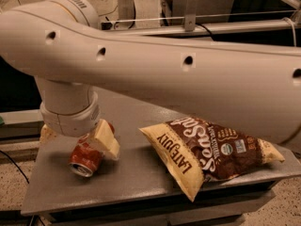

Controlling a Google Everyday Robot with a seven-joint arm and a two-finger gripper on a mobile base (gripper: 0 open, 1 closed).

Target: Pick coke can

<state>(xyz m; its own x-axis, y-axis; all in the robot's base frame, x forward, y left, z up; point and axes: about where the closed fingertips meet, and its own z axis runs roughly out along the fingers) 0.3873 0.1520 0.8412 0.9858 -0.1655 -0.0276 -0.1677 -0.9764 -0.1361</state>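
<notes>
- Jaws of the cream plastic two-finger gripper [77,138]: spread, grasping nothing, straddling the small red aluminium coke can [88,153].
- Coke can: on its side directly beneath the jaws, just beside the chip bag but apart from it; long axis crosses the closing line, silver end toward the camera.
- Crinkled glossy brown-and-yellow chip bag [211,149]: soft, lying flat.
- Matte grey table [131,185]: under the bag and can.
</notes>
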